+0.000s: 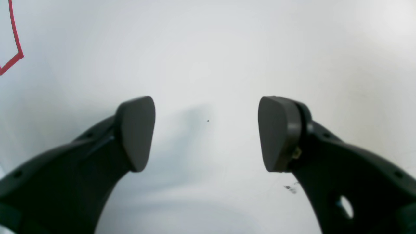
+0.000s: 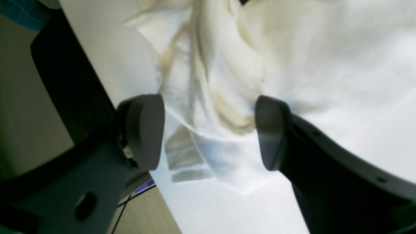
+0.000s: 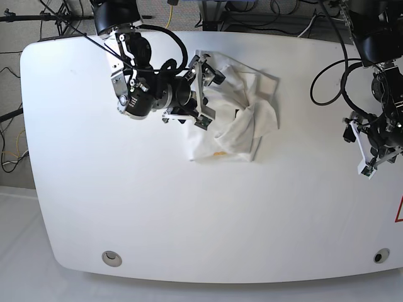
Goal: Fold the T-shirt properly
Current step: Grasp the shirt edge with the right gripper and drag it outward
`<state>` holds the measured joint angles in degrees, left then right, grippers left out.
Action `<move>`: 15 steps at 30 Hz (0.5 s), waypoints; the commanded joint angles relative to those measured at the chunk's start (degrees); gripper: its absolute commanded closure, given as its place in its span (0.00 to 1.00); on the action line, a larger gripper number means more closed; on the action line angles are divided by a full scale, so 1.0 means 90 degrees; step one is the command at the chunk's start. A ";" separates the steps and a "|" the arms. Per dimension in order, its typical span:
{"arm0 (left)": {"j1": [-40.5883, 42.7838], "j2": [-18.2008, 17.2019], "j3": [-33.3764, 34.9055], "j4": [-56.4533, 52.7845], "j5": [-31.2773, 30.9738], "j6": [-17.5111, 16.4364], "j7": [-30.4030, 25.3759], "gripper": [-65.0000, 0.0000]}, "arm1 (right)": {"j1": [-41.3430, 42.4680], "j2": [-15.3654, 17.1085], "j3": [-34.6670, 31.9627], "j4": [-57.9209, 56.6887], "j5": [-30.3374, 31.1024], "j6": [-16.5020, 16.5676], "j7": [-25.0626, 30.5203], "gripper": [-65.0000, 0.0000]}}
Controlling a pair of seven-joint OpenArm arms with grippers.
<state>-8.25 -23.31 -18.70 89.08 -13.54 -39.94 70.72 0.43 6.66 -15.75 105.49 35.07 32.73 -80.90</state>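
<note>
Right gripper (image 2: 208,133) gapes wide over the crumpled T-shirt (image 3: 234,116) – best pinch one edge only. Left gripper (image 1: 206,133) hangs wide, empty, well apart

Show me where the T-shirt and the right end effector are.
T-shirt (image 3: 236,123): base view, middle of the crumpled white cloth.
Right end effector (image 2: 208,131): right wrist view, gap midway between the fingertips, over the cloth.

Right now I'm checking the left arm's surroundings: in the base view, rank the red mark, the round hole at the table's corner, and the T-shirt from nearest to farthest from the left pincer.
1. Red mark, at the table's right edge.
2. Round hole, near corner.
3. T-shirt, far across, by the right pincer.

Measured from the left pincer.
</note>
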 commanded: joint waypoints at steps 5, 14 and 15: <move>-0.0114 -0.0121 -0.0037 0.0080 -0.0014 -0.0001 -0.0068 0.30 | 0.0231 -0.0012 0.0006 -0.0200 0.0123 -0.0008 0.0100 0.36; -0.0075 -0.0121 -0.0037 0.0090 -0.0014 -0.0001 -0.0068 0.30 | 0.0358 -0.0022 -0.0004 -0.0220 0.0123 -0.0008 0.0100 0.36; -0.0075 -0.0121 -0.0037 0.0080 -0.0014 -0.0001 -0.0068 0.30 | 0.0358 -0.0022 -0.0004 -0.0229 0.0123 -0.0008 0.0135 0.38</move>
<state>-7.92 -23.33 -18.70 89.08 -13.50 -39.92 70.72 2.57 6.52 -15.84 102.67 35.16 32.77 -80.84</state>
